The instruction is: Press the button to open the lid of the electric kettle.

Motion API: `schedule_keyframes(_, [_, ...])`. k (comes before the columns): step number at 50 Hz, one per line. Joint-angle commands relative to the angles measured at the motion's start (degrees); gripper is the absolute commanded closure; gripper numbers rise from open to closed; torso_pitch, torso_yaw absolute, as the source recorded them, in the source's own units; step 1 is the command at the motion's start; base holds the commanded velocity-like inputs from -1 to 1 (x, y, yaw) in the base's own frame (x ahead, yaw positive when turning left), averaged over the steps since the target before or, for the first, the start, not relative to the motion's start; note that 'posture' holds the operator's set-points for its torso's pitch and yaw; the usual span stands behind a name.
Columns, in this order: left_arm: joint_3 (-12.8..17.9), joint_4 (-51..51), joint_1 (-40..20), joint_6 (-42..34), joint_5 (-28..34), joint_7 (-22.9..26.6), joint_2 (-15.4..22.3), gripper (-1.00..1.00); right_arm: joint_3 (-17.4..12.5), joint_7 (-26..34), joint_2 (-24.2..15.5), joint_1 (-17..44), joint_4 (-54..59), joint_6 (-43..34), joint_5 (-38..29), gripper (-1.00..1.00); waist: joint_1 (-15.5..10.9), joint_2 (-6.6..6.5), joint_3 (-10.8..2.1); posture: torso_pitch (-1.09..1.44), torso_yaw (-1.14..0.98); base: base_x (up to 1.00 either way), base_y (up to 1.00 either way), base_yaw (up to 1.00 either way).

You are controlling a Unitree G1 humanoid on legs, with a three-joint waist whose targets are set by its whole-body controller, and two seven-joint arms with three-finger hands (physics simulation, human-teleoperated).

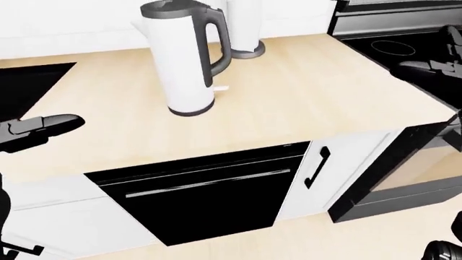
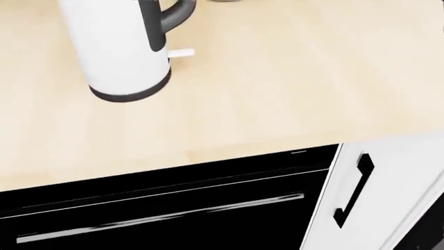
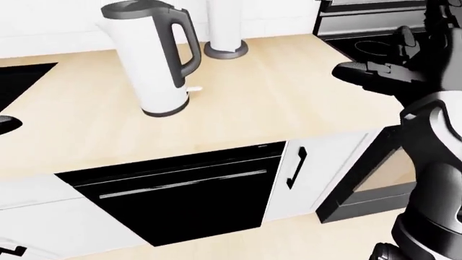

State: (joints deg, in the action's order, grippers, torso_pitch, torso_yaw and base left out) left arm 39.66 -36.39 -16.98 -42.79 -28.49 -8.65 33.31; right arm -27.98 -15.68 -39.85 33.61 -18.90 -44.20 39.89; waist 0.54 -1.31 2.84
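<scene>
1. Pale wood countertop [image 1: 303,92]: 1 broad slab fills the middle of both eye views, with a white wall behind it at the top and a light wood floor [image 1: 288,238] below.
2. Black dishwasher [image 1: 202,195]: 1 unit under the counter edge, with 1 long silver bar handle across its door.
3. Black stove [image 1: 390,46]: 1, at the right edge of the left-eye view, its oven door below.
4. White cabinet door [image 1: 329,173]: 1 between dishwasher and stove, with 1 black vertical handle.
5. White electric kettle [image 1: 180,59]: 1, upright on the counter, upper left of centre in the left-eye view, lid down, dark handle turned to the view's right; a small white tab juts from its base.
6. A second white cylinder on a dark base [image 3: 225,30]: 1, just behind the kettle.
7. Right hand [image 3: 390,73]: fingers spread loose, holding nothing, well apart from the kettle.
8. Left hand [image 1: 36,129]: low at the left edge, empty; I cannot tell how its fingers stand.
</scene>
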Motion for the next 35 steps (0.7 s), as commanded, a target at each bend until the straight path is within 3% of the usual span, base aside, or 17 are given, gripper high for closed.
schedule_keyframes(1, [0.8,-0.7,-0.8,1.4,0.4,-0.2,1.1,-1.0,-0.3,0.5,-0.7,1.2,-1.3,1.7,0.0,-1.0,-0.1,-0.12,-0.88,0.0,0.0,0.04,0.2,0.0])
schedule_keyframes(2, [0.8,-0.7,-0.8,1.4,0.4,-0.2,1.1,-1.0,-0.3,0.5,-0.7,1.2,-1.3,1.7,-0.1,-1.0,0.1,-1.8,-1.28,0.0,0.0,0.04,0.19,0.0])
schedule_keyframes(3, [0.9,-0.7,-0.9,1.2,0.3,-0.2,1.1,-1.0,-0.3,0.5,-0.7,1.2,-1.3,1.7,-0.1,-1.0,0.0,-4.33,-1.96,0.0,0.0,0.03,0.17,0.0])
schedule_keyframes(4, [0.9,-0.8,-1.0,1.2,0.3,-0.2,1.2,-1.0,-0.3,0.5,-0.7,1.2,-1.4,1.6,-0.1,-1.0,-0.5,-2.13,-1.53,0.0,0.0,0.04,0.18,0.0])
schedule_keyframes(5, [0.8,-0.8,-0.9,1.2,0.3,-0.2,1.2,-1.0,-0.3,0.5,-0.8,1.3,-1.4,1.6,-0.1,-1.0,-0.3,-2.78,-1.22,0.0,0.0,0.04,0.18,0.0])
schedule_keyframes(8, [0.7,-0.6,-0.9,1.4,0.4,-0.2,1.1,-1.0,-0.3,0.6,-0.7,1.2,-1.3,1.7,-0.2,-1.0,-0.6,-1.22,-1.74,0.0,0.0,0.03,0.17,0.0])
schedule_keyframes(14, [0.7,-0.7,-1.0,1.3,0.5,-0.2,1.1,-1.0,-0.4,0.9,-0.8,1.2,-1.4,1.8,-0.5,-1.0,-0.6,1.34,-1.14,0.0,0.0,0.04,0.1,0.0])
schedule_keyframes(16, [0.7,-0.7,-1.0,1.2,0.5,-0.2,1.2,-1.0,-0.3,1.0,-0.8,1.2,-1.4,1.9,-0.6,-1.0,-0.7,2.6,-1.22,0.0,0.0,0.04,0.04,0.0])
schedule_keyframes(18, [0.9,-0.7,-1.1,1.1,0.4,-0.2,1.3,-1.0,-0.3,1.1,-0.7,1.2,-1.4,2.0,-0.7,-1.0,-0.8,5.2,-1.67,0.0,0.0,0.05,0.04,0.0])
schedule_keyframes(19, [0.9,-0.7,-1.1,1.1,0.4,-0.2,1.3,-1.0,-0.3,1.2,-0.7,1.1,-1.5,2.0,-0.8,-1.0,-0.6,3.8,-1.1,0.0,0.0,0.07,0.01,0.0])
schedule_keyframes(22, [0.9,-0.7,-1.1,1.1,0.3,-0.2,1.3,-1.0,-0.3,1.3,-0.7,1.2,-1.4,2.0,-0.9,-1.0,-0.5,3.55,-0.86,0.0,0.0,0.08,0.0,0.0])
schedule_keyframes(27, [1.0,-0.9,-1.2,0.9,0.2,-0.3,1.4,-1.0,-0.3,1.5,-0.6,1.2,-1.5,2.0,-1.0,-1.0,-0.5,0.95,-0.45,0.0,0.0,0.09,0.0,0.0])
schedule_keyframes(29, [1.0,-0.8,-1.2,0.9,0.1,-0.3,1.5,-1.0,-0.3,1.5,-0.7,1.3,-1.6,1.8,-0.9,-1.0,-0.2,-1.33,-0.22,0.0,0.0,0.15,0.0,0.0])
schedule_keyframes(30, [1.1,-0.8,-1.2,0.9,0.1,-0.3,1.5,-1.0,-0.3,1.5,-0.7,1.3,-1.6,1.8,-0.9,-1.0,-0.1,-3.4,-0.89,0.0,0.0,0.14,0.01,0.0])
schedule_keyframes(31, [1.1,-0.8,-1.2,1.0,0.0,-0.3,1.5,-1.0,-0.3,1.5,-0.7,1.3,-1.5,1.9,-1.0,-1.0,-0.3,-2.41,-0.91,0.0,0.0,0.16,0.0,0.0])
schedule_keyframes(33, [1.2,-0.7,-1.2,1.0,0.0,-0.3,1.6,-1.0,-0.3,1.5,-0.7,1.3,-1.6,1.8,-1.0,-1.0,-0.4,-2.57,-0.24,0.0,0.0,0.15,0.0,0.0])
schedule_keyframes(35, [1.2,-0.8,-1.1,0.9,0.0,-0.3,1.6,-1.0,-0.3,1.5,-0.7,1.3,-1.7,1.8,-1.0,-1.0,-0.7,-1.66,-0.81,0.0,0.0,0.16,0.0,0.0])
